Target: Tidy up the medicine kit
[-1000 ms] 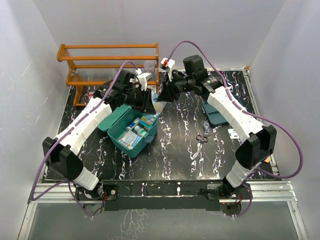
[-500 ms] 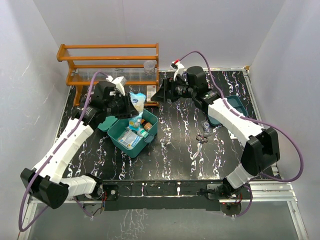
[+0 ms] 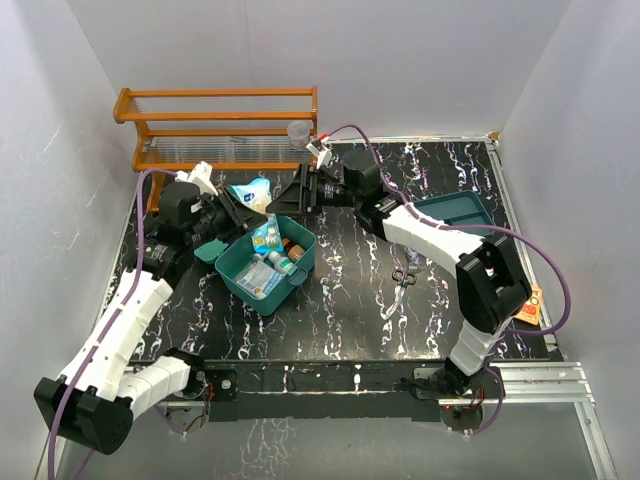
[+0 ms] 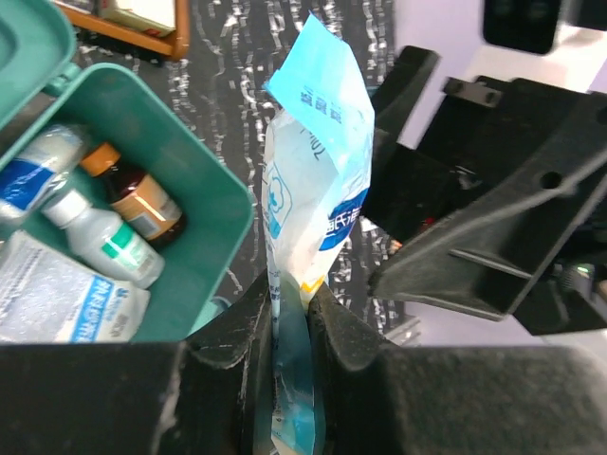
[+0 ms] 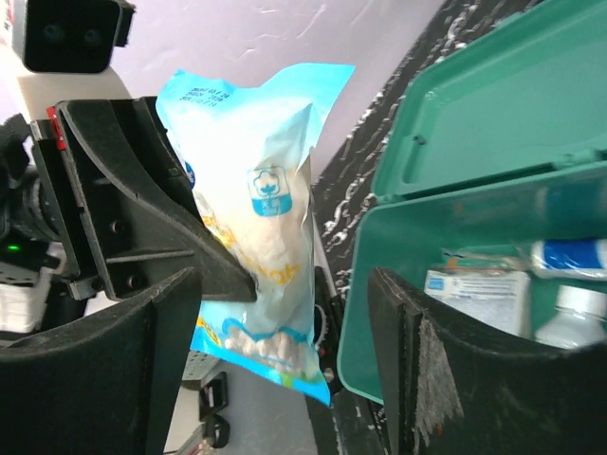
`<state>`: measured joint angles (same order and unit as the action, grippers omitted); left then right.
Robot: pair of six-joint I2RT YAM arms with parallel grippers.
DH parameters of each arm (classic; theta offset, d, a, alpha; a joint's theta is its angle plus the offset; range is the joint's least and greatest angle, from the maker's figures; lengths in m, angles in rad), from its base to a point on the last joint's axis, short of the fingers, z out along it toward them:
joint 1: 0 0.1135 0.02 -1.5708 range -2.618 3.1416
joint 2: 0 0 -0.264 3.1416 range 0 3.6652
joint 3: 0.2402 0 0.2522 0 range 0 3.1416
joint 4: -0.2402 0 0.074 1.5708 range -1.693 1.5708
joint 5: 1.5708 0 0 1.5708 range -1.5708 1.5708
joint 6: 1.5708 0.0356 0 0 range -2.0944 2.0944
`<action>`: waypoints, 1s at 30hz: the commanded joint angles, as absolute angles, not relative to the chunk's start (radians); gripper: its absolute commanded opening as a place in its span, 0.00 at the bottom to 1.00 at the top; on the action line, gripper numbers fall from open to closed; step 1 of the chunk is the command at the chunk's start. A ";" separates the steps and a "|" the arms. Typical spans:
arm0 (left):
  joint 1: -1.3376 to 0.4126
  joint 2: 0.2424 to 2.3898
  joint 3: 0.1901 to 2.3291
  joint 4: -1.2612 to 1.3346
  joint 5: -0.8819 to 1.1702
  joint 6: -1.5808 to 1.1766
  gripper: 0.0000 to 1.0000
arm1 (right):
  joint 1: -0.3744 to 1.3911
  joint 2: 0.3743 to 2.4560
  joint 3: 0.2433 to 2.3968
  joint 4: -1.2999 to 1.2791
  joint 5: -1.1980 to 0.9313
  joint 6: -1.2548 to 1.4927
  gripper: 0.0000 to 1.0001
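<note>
Robot lab test cell, my black marbled bench boxed in by plain white panels behind and beside it, aluminium rail along its near edge, orange wooden rack at its far left corner

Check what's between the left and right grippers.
A blue-and-white pouch, clamped in the left gripper; the right gripper stands open beside it. Shows in the top view.

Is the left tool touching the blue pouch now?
Touching. The left wrist view shows it: the left tool has both fingers pressed against the pouch, pinching its middle between them.
</note>
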<state>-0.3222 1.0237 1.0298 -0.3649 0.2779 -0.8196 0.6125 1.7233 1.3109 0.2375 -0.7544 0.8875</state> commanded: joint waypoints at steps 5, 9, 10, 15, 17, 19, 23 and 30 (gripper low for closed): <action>-0.303 0.925 0.959 -0.171 0.379 -0.919 0.15 | 0.634 1.723 1.238 0.607 -0.810 1.106 0.42; -0.301 0.907 0.943 -0.172 0.383 -0.918 0.18 | 0.636 1.724 1.230 0.606 -0.793 1.115 0.08; -0.301 0.901 0.942 -0.173 0.382 -0.913 0.20 | 0.636 1.724 1.231 0.601 -0.784 1.113 0.05; -0.299 0.874 0.968 -0.263 0.313 -0.869 0.39 | 0.638 1.717 1.255 0.515 -0.720 1.040 0.00; -0.299 0.871 1.005 -0.369 0.221 -0.842 0.53 | 0.639 1.721 1.287 0.419 -0.692 0.967 0.00; -0.299 0.869 1.059 -0.515 0.074 -0.813 0.67 | 0.650 1.733 1.337 0.271 -0.651 0.850 0.00; -0.300 0.870 1.178 -0.774 -0.256 -0.791 0.78 | 0.693 1.782 1.433 -0.006 -0.543 0.612 0.00; -0.299 0.899 1.356 -0.804 -0.467 -0.650 0.79 | 0.793 1.883 1.597 -0.295 -0.445 0.411 0.00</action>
